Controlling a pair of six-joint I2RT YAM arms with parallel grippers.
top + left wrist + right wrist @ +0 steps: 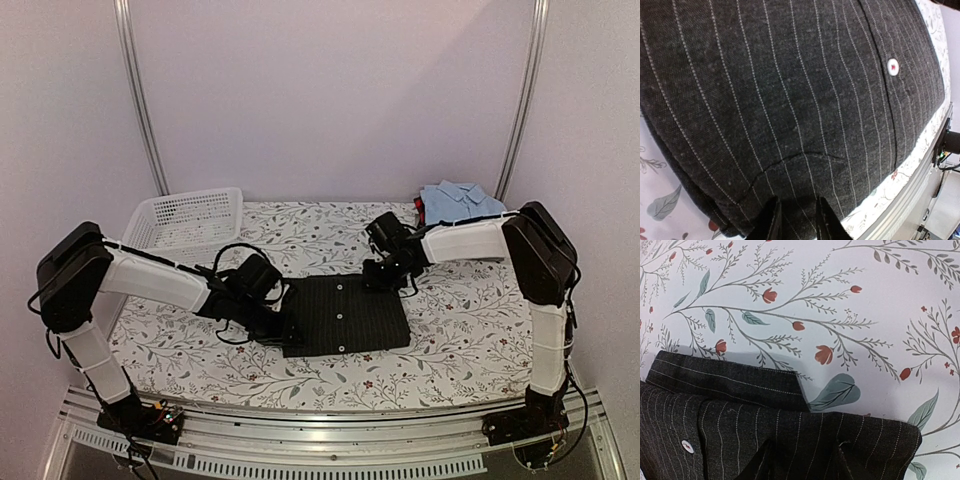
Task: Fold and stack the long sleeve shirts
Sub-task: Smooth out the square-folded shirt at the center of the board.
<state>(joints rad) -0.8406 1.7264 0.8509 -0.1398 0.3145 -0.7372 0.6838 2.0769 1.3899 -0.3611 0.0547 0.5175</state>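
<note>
A black pinstriped long sleeve shirt lies folded into a rectangle mid-table, button placket up. My left gripper is at its left edge. In the left wrist view the shirt fills the frame, and the left gripper is partly open over the dark cloth. My right gripper is at the shirt's far edge by the collar. Seen from the right wrist, the gripper has its jaws apart over the shirt, with cloth between them. A light blue shirt lies folded at the back right.
A white mesh basket stands at the back left. The floral tablecloth covers the table. A metal rail runs along the near edge, close to the shirt's front. Upright poles frame the back wall.
</note>
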